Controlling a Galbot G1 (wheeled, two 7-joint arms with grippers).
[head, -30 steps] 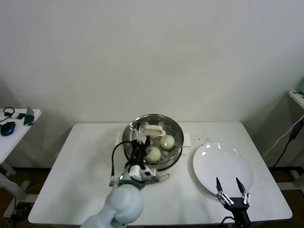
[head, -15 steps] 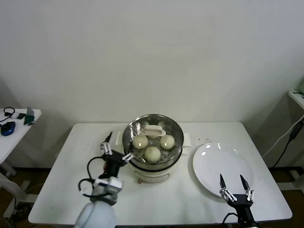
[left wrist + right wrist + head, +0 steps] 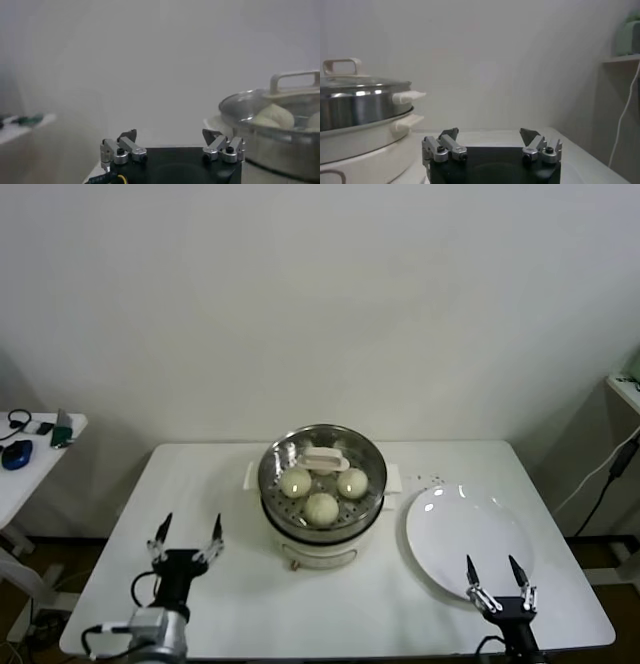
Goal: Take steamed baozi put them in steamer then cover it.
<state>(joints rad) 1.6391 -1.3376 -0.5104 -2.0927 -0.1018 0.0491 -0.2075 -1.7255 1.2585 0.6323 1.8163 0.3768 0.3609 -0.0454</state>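
Observation:
The steamer [image 3: 322, 529] stands mid-table on its white base, also seen in the left wrist view [image 3: 272, 142] and the right wrist view [image 3: 357, 107]. The glass cover [image 3: 365, 459] lies on it, cream handle [image 3: 323, 456] up. Three steamed baozi [image 3: 321, 507] show through the glass, and they show in the left wrist view too [image 3: 276, 114]. My left gripper [image 3: 187, 534] is open and empty, raised over the table's front left, well apart from the steamer. My right gripper [image 3: 497, 569] is open and empty at the front edge of the white plate [image 3: 468, 524].
The flat white plate right of the steamer holds nothing. A small side table [image 3: 35, 446] with a mouse and small items stands far left. A shelf edge [image 3: 625, 389] and a hanging cable [image 3: 605, 479] are at the far right.
My left arm has pulled back from the steamer's front to the table's front left, its gripper staying open. The right gripper stayed almost still at the front edge. The cover stays on.

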